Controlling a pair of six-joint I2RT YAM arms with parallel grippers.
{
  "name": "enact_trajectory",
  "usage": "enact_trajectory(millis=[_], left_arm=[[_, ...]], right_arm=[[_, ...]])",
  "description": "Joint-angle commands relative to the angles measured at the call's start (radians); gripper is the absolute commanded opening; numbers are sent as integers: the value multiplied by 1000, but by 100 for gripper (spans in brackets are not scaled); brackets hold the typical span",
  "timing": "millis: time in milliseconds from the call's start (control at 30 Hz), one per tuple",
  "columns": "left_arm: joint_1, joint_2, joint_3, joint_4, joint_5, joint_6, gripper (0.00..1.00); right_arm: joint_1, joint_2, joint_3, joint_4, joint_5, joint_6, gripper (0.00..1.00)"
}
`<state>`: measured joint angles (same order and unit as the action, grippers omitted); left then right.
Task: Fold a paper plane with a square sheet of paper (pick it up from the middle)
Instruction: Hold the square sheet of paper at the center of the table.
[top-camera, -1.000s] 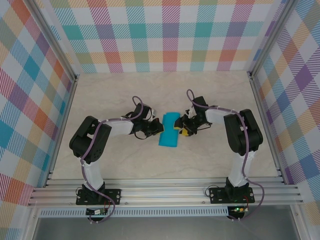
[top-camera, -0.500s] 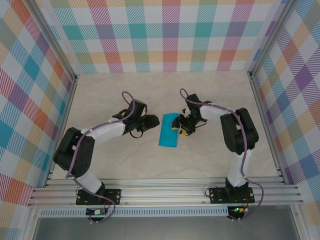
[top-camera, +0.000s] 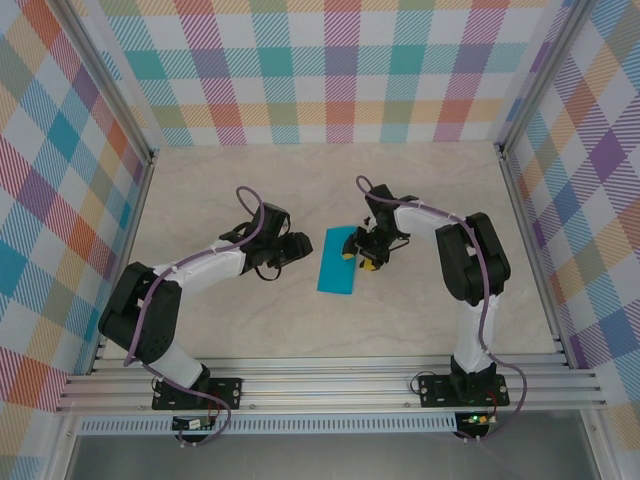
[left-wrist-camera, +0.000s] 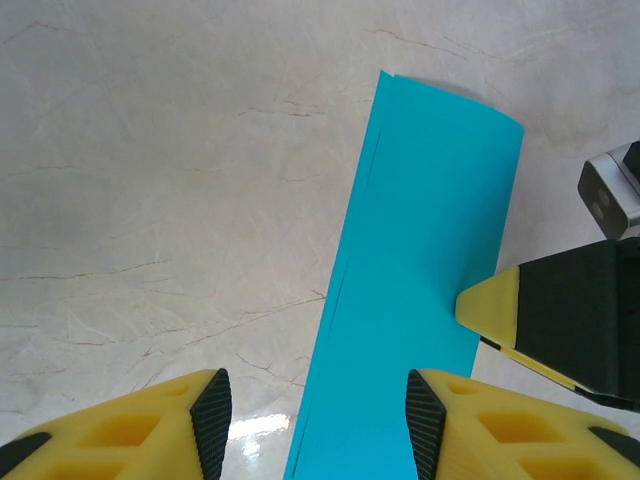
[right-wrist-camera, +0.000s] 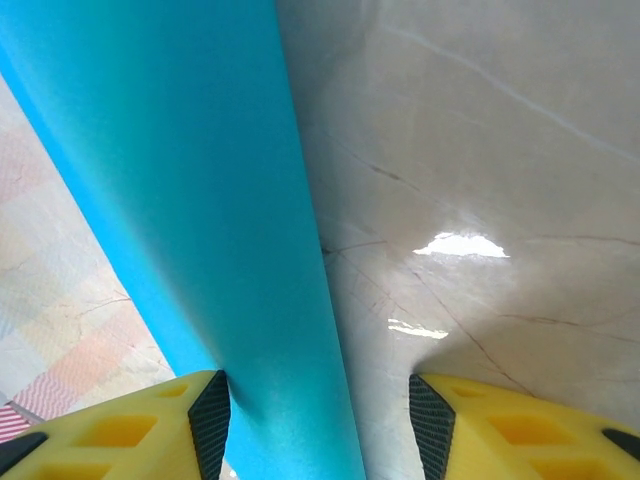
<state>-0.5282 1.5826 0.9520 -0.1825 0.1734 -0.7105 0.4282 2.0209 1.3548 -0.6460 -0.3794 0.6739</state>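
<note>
Teal-blue square sheet of paper (top-camera: 338, 260), folded to a long strip, lay flat on the pale marbled table (top-camera: 420, 190) between the arms. Left gripper (top-camera: 298, 248) stood just beside it, jaws parted, empty. Right gripper (top-camera: 360, 257) straddled its right edge, parted, clamping nothing — seemingly poised for the next crease

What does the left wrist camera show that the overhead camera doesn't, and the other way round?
Left wrist view: up close, the sheet of paper has a doubled left edge, so it looks folded; a yellow-and-black fingertip meets its right edge; the left gripper stands open.
Overhead view: the whole left arm and right arm, the plaid walls, and a gap between the left gripper and the strip.
Both: the teal strip flat on the marbled table, the right gripper at its right edge.
</note>
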Motion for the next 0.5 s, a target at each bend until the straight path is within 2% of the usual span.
enact_trajectory(millis=[0, 467], left_arm=[[-13, -5, -15, -10, 2, -2, 52], [-13, 5, -13, 4, 35, 7, 51]], right_arm=[[11, 62, 10, -72, 98, 13, 56], [23, 104, 50, -124, 153, 21, 57]])
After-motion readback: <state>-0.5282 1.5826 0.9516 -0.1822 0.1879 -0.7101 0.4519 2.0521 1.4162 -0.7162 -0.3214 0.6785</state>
